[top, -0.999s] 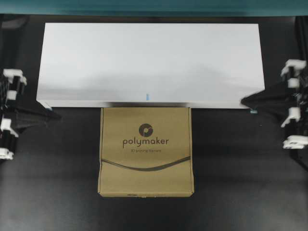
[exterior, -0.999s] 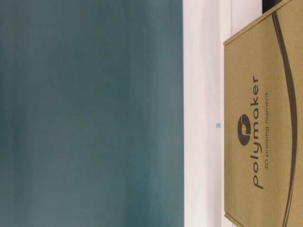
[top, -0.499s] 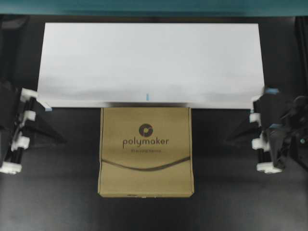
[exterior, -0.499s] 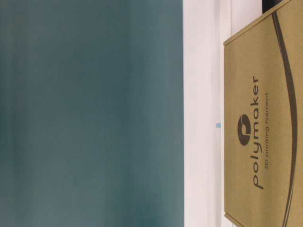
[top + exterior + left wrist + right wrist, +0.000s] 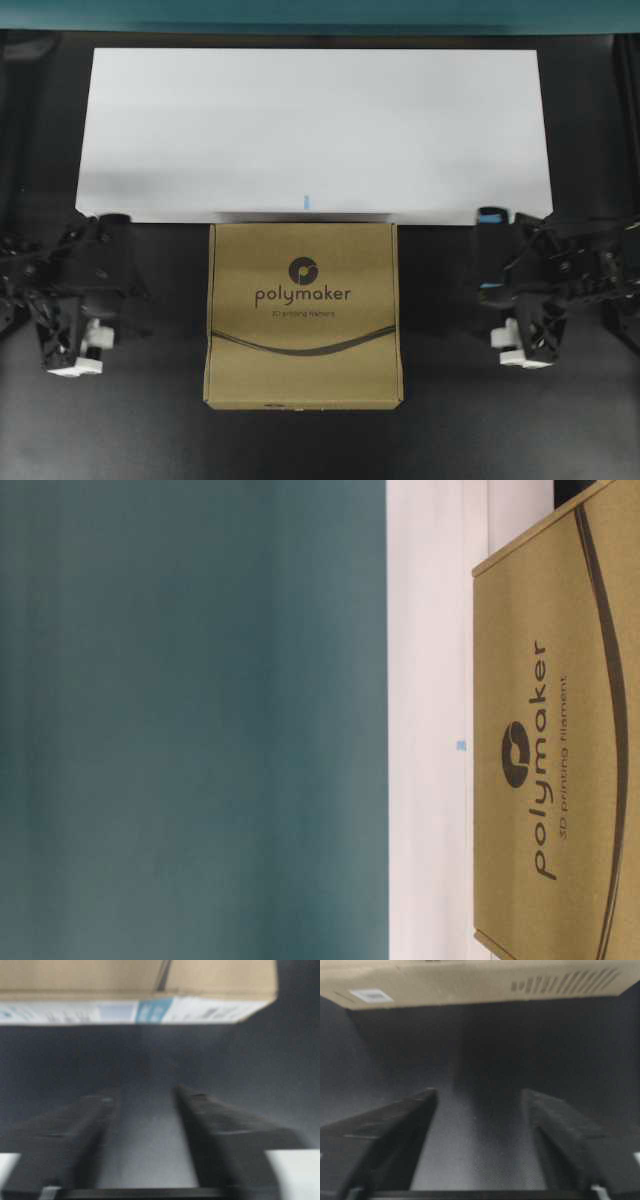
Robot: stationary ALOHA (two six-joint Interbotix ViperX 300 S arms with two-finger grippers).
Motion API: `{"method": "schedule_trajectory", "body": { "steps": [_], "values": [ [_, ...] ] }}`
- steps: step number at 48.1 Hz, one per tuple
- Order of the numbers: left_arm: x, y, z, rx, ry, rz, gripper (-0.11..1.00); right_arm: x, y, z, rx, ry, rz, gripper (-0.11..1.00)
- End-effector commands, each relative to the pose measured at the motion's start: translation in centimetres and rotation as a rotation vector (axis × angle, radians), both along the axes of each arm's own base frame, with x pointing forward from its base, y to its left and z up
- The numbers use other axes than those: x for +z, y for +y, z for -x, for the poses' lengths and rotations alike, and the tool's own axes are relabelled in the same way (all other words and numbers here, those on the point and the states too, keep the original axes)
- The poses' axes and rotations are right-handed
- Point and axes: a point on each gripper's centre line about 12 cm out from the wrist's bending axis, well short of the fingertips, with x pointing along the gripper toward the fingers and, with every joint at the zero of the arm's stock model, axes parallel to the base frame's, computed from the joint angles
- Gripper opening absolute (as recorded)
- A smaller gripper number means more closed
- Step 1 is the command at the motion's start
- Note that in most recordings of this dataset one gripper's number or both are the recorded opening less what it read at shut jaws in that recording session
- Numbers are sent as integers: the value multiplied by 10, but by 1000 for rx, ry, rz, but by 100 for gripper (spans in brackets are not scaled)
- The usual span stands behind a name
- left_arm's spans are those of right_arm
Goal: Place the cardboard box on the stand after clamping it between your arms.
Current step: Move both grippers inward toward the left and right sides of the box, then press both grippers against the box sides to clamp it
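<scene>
Black left tool (image 5: 110,275): hovers over the dark counter (image 5: 300,440) left of the box, apart from it. Wrist view shows its two fingers (image 5: 80,1135) spread, nothing between them, box side ahead across a bare gap.
Cardboard box (image 5: 303,315): brown, flat on the counter, logo up, far edge right against the front of the stand. Not lifted, not gripped.
White stand (image 5: 315,130): behind the box, much wider than it, small blue mark at front centre.
Right tool (image 5: 500,275): right of the box, also apart from it, blue-edged pad facing inward. Fingers (image 5: 570,1135) spread, holding nothing.
Step in hand: likely closing in for the squeeze.
Doing it well: bring both sides in at matching points near mid-length of the box, level, arriving together so it does not spin or slide. Press firmly enough to carry, not crush. Then lift clear of the stand's edge before moving back over it.
</scene>
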Motion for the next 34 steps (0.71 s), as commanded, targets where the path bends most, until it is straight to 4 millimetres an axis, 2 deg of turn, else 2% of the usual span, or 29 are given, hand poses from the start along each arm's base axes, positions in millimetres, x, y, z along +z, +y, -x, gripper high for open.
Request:
{"method": "schedule_trajectory", "body": {
  "steps": [1, 5, 7, 14, 21, 34],
  "values": [
    [-5, -2, -6, -2, 12, -1, 61, -8, 8, -6, 24, 14, 2, 72],
    [-13, -3, -11, -5, 20, -2, 81, -16, 9, -11, 25, 20, 9, 78],
    [-17, -4, -15, -6, 15, -2, 83, -19, 8, -15, 24, 20, 13, 78],
    [-37, -6, -26, -15, 47, -11, 77, -34, 9, -28, 28, 27, 23, 78],
    [-54, -7, -34, -14, 101, -18, 78, -50, 11, -38, 24, 51, 27, 78],
    [-61, -9, -53, -14, 139, -28, 78, -52, 15, -60, 26, 12, 23, 78]
  ]
}}
